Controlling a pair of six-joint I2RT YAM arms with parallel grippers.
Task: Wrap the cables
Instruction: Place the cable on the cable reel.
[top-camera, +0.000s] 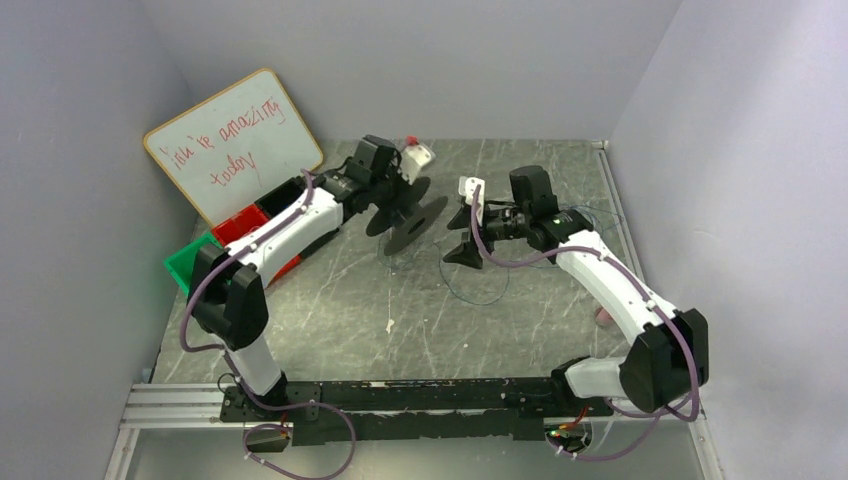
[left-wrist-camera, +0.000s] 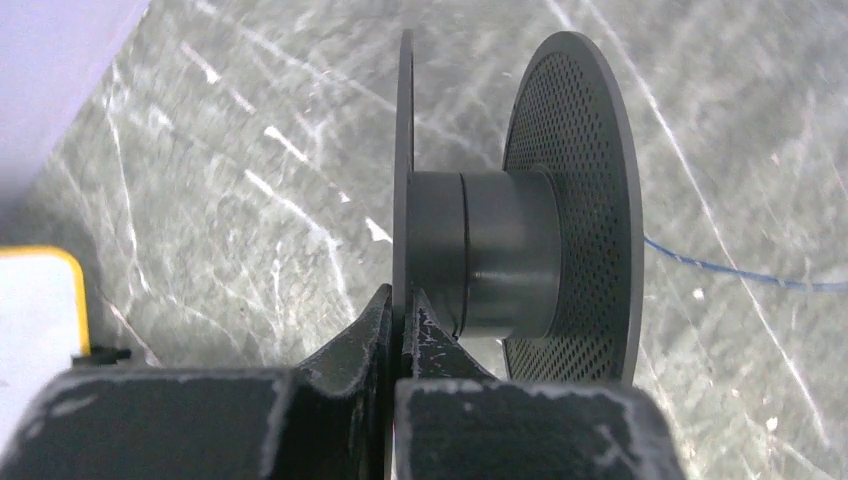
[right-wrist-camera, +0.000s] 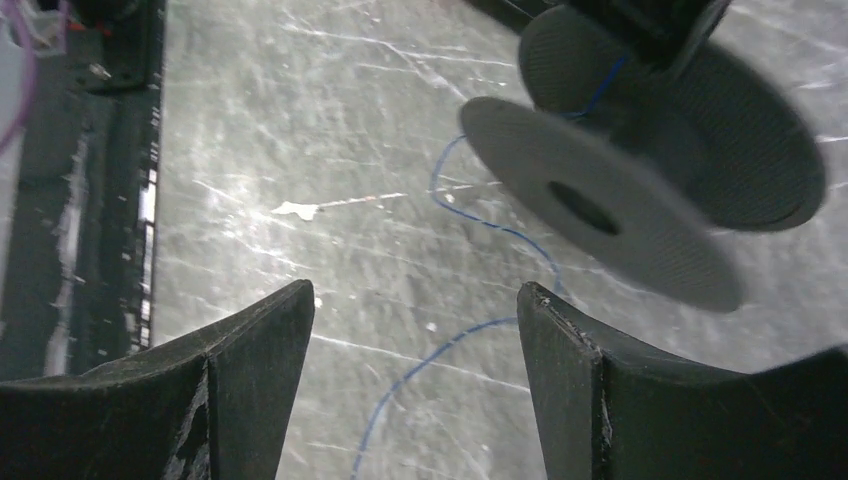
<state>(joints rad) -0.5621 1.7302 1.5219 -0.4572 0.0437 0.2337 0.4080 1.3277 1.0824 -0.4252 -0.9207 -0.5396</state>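
A black spool (top-camera: 408, 215) with two perforated flanges hangs above the middle of the table. My left gripper (top-camera: 388, 196) is shut on one flange edge; the left wrist view shows its fingertips (left-wrist-camera: 403, 300) pinching that thin flange beside the grey hub (left-wrist-camera: 500, 255). The thin blue cable (top-camera: 475, 290) lies in a loose loop on the table below my right gripper (top-camera: 460, 235). In the right wrist view the gripper (right-wrist-camera: 415, 290) is open and empty above the cable (right-wrist-camera: 440, 350), which runs up to the spool (right-wrist-camera: 640, 170). A strand also shows in the left wrist view (left-wrist-camera: 740, 272).
A whiteboard (top-camera: 235, 140) leans at the back left, with a red bin (top-camera: 245, 225) and a green bin (top-camera: 190, 262) in front of it. A white mark in the marble pattern shows mid-table. A small pink object (top-camera: 603, 316) sits by the right wall.
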